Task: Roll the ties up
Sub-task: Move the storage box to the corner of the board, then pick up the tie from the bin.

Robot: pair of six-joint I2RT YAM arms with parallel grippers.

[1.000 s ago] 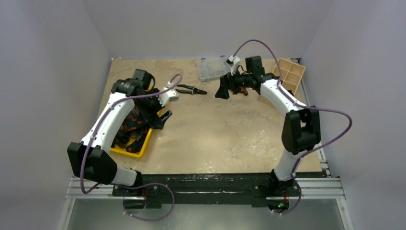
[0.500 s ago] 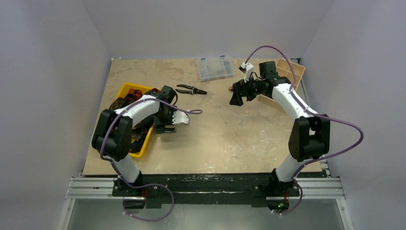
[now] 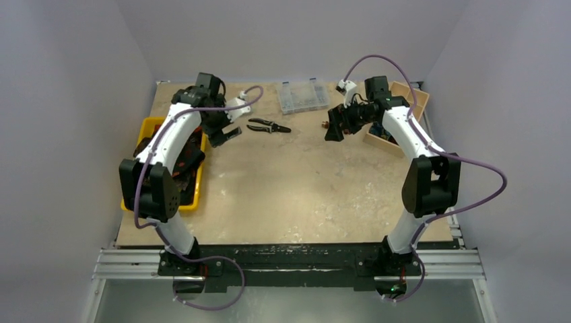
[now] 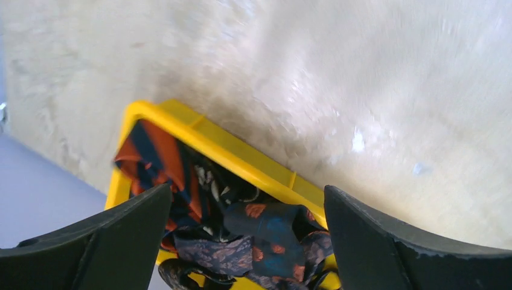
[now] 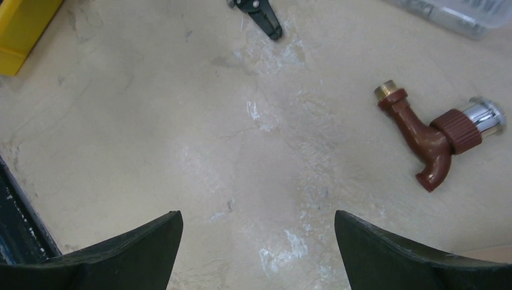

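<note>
Navy, orange-spotted ties [image 4: 265,232] in yellow bin [image 4: 241,158]; maroon fitting [image 5: 432,142]

1. No text, label, brand, number or sign can be read in any view.
2. The ties [image 4: 253,241] carry only spots and stripes, no lettering.
</note>
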